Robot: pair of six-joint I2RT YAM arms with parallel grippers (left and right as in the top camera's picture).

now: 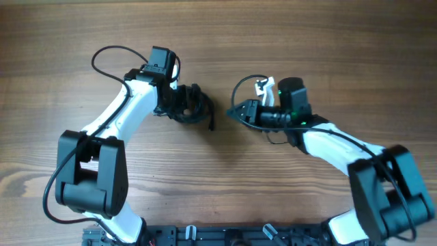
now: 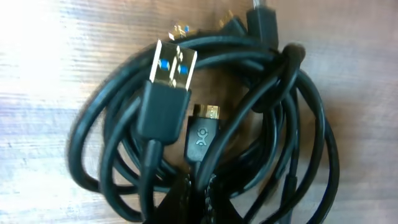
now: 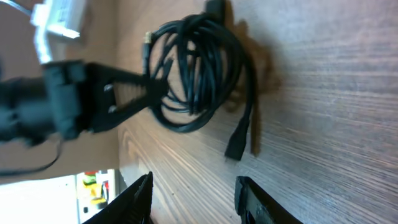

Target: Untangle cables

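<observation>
The cables [image 1: 191, 106] lie in one tight coil near the middle of the desk [image 1: 328, 41], not yet untangled. The left gripper [image 3: 148, 87] pinches the coil at its side. The right gripper [image 3: 196, 199] is spread and empty, near it. Almost all the work remains.

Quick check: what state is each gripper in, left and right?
Left gripper: shut on the cables.
Right gripper: open, holding nothing.
</observation>
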